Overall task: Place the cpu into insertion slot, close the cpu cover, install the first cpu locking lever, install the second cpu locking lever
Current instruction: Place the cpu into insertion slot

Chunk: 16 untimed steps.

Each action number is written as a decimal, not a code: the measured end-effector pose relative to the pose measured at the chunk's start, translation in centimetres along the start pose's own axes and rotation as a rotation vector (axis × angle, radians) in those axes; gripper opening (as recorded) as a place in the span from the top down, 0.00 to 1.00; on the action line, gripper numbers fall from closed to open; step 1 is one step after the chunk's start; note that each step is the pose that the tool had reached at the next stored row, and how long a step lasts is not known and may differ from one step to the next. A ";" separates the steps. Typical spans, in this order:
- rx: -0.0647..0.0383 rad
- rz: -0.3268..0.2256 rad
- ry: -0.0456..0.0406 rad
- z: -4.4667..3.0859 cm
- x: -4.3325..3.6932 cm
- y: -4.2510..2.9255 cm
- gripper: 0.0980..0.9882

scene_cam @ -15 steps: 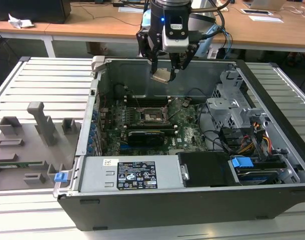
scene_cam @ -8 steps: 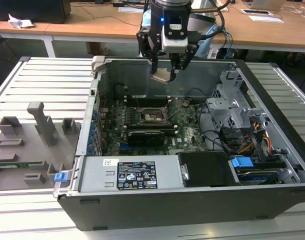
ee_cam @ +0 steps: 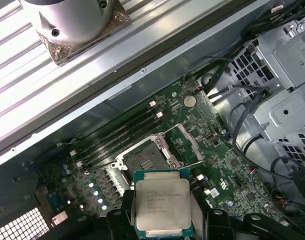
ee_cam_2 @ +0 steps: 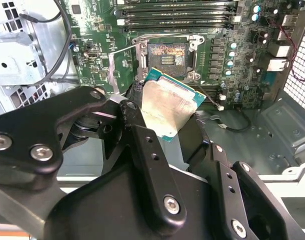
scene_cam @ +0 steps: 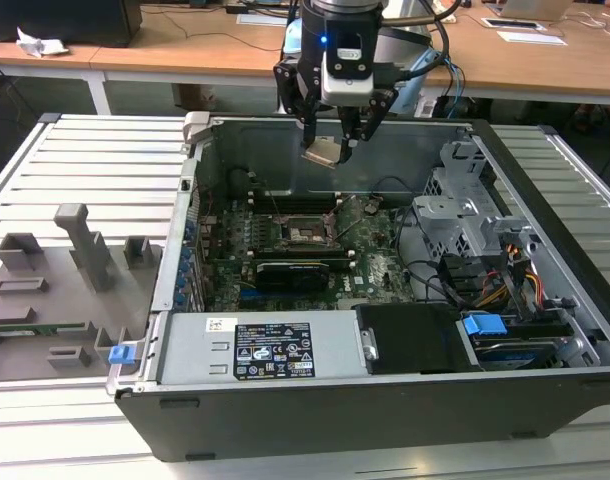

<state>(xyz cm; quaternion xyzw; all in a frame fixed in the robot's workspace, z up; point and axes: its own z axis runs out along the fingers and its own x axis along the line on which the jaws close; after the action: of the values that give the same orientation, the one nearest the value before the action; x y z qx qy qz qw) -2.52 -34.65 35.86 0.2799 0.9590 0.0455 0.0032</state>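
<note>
The cpu (ee_cam_2: 167,107) is clenched by its edges in the gripper (scene_cam: 330,142), underside left free, above the uncovered insertion slot (ee_cam_2: 166,55).

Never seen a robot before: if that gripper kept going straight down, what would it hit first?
Probably the open insertion slot, with the cpu in the gripper touching first; alignment is hard to judge.

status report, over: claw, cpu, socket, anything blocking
Claw shut on cpu, held above the open case. Insertion slot empty, cpu cover raised. Nothing seen between cpu and slot.
</note>
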 end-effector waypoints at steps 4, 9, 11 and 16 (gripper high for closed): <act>0.000 0.010 -0.0009 0.02 0.00 0.00 0.51; 0.000 0.024 -0.0021 0.04 0.00 0.00 0.51; -0.001 0.030 -0.0027 0.04 0.00 0.00 0.51; -0.001 0.063 -0.0056 0.08 0.00 -0.01 0.51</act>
<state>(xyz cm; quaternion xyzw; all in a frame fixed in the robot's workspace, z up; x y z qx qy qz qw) -2.52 -34.65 35.77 0.3103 0.9496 0.0454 0.0047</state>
